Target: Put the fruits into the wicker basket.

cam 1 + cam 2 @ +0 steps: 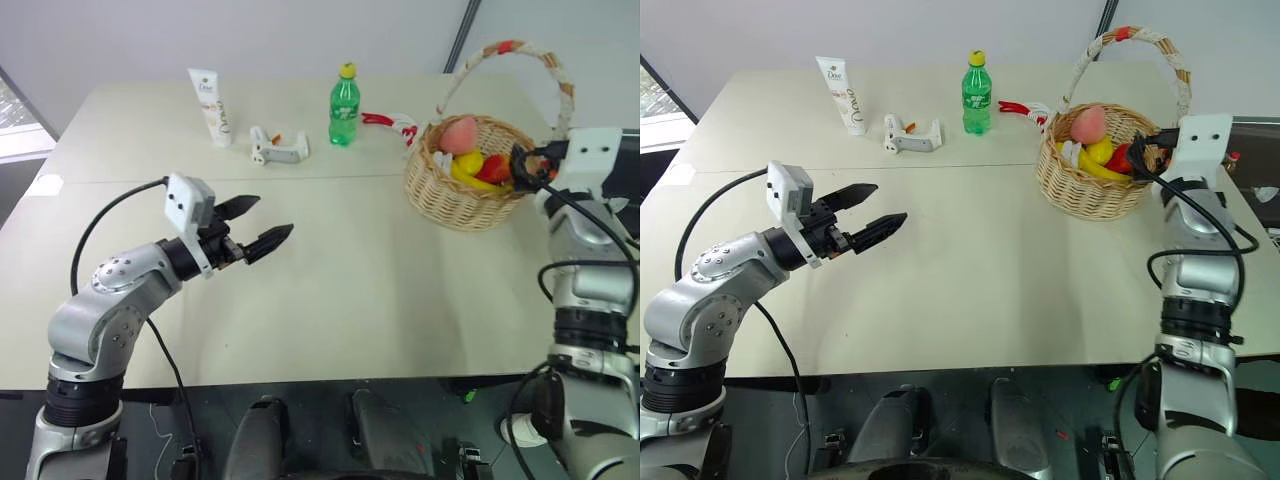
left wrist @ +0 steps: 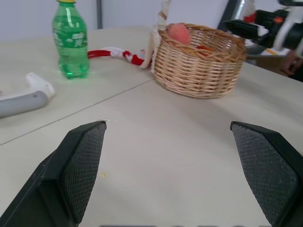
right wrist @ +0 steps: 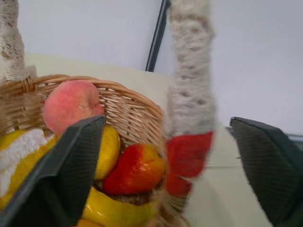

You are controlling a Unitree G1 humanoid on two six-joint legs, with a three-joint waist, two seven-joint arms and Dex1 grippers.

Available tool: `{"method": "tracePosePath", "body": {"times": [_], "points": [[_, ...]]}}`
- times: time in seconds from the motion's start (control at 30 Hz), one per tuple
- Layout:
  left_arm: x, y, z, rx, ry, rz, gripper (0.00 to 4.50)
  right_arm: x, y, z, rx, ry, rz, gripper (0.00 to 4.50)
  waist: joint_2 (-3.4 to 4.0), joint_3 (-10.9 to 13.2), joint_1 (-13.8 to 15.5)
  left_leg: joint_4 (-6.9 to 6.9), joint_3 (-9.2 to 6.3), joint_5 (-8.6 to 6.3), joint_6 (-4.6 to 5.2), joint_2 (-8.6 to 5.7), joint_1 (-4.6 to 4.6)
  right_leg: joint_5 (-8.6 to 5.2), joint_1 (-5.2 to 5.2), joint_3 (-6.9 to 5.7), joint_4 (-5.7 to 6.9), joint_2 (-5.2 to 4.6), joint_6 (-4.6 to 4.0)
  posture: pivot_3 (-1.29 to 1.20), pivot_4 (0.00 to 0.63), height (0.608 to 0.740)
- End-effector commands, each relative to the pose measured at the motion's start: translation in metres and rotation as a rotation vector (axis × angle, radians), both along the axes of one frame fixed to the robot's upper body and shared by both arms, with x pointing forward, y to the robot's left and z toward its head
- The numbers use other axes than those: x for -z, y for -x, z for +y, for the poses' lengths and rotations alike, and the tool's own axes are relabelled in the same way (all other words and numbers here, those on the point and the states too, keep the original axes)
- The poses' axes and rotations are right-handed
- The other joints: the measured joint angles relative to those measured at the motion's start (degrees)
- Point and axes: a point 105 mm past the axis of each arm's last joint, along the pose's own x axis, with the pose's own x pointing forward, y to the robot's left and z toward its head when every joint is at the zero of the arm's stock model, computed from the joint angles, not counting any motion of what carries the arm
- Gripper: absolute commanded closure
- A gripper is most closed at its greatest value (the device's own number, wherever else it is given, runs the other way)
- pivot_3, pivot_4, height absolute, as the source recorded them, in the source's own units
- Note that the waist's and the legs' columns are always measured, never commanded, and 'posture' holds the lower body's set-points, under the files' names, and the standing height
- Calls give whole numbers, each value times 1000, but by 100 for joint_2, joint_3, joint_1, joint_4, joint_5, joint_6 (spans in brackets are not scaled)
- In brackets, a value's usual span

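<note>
Both grippers are seen spread wide and empty: left gripper [image 1: 255, 228] over the bare beige table [image 1: 340, 290], right gripper [image 3: 175, 165] at the wicker basket [image 1: 450, 195], where peach [image 1: 460, 133], lemon [image 1: 1099, 151], mango [image 3: 137, 169] and banana [image 3: 111, 210] lie. Farther back stand a green bottle [image 1: 344, 105] and white tube [image 1: 212, 106], before a pale wall.

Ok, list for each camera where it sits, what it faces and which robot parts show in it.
Left eye view: on the head, looking down over the table; both arms show, with the left end effector open.
Right eye view: the same scene from beside it, with the wicker basket by the right end effector.
Left wrist view: between its own open fingers, facing the green bottle and basket.
Right wrist view: between its own open fingers, at the basket's handle, peach and mango.
All four share the basket.
</note>
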Motion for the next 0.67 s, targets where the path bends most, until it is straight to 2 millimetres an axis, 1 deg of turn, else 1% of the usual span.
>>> {"method": "tracePosePath", "body": {"times": [0.03, 0.1, 0.17, 0.23, 0.33, 0.4, 0.43, 0.5, 0.67], "points": [[-3, -2, 32, -115, -37, -26, 0, -17, 24, 10, -143, 88, -16, 45, 0, 0, -8, 0, 0, 0, 0, 0, 1, 0, 0, 0, 0, 1, 0, 0, 150, 740], [2, -2, 43, -154, -61, -15, 0, -12, 32, 19, -236, 114, 15, 45, 0, 0, -23, -2, -1, -1, 1, 2, 3, -1, 2, -1, -1, 3, 1, 0, 150, 740], [14, 1, 64, -219, -84, 26, 0, 3, 46, 48, -448, 141, 76, 45, 1, 0, -43, -2, -4, -1, 2, 5, 5, -2, 3, 0, -2, 6, 1, 0, 150, 740], [26, 5, 79, -267, -105, 64, 0, 13, 58, 76, -628, 140, 113, 45, 1, 0, -57, -2, -9, -1, 2, 10, 11, -2, 4, 3, 0, 7, 1, 0, 150, 740], [42, 10, 92, -308, -146, 99, 0, 24, 66, 107, -795, 103, 157, 45, 4, 2, -43, -1, -10, -1, 2, 12, 16, -1, 5, 4, 4, 7, 1, 0, 150, 740], [54, 16, 100, -333, -165, 128, 0, 39, 67, 131, -890, 100, 202, 45, -3, -2, -30, 0, -13, -1, 2, 11, 15, -2, 8, 1, 4, 6, 1, 0, 150, 740], [58, 18, 103, -341, -168, 135, 0, 44, 66, 138, -912, 98, 210, 45, -4, -3, -27, 1, -15, -2, 2, 11, 16, -2, 10, -1, 2, 6, 0, 0, 150, 740], [62, 20, 105, -356, -161, 139, 0, 49, 60, 146, -924, 91, 214, 45, -4, -3, -21, 0, -18, -2, 2, 11, 13, -2, 11, -3, 1, 2, 0, 0, 150, 740], [61, 23, 104, -361, -135, 116, 0, 53, 56, 155, -960, 78, 215, 45, -2, -2, 29, 1, -22, -2, 2, 8, 7, -2, 9, -7, -1, -10, 1, 0, 150, 740]]}}
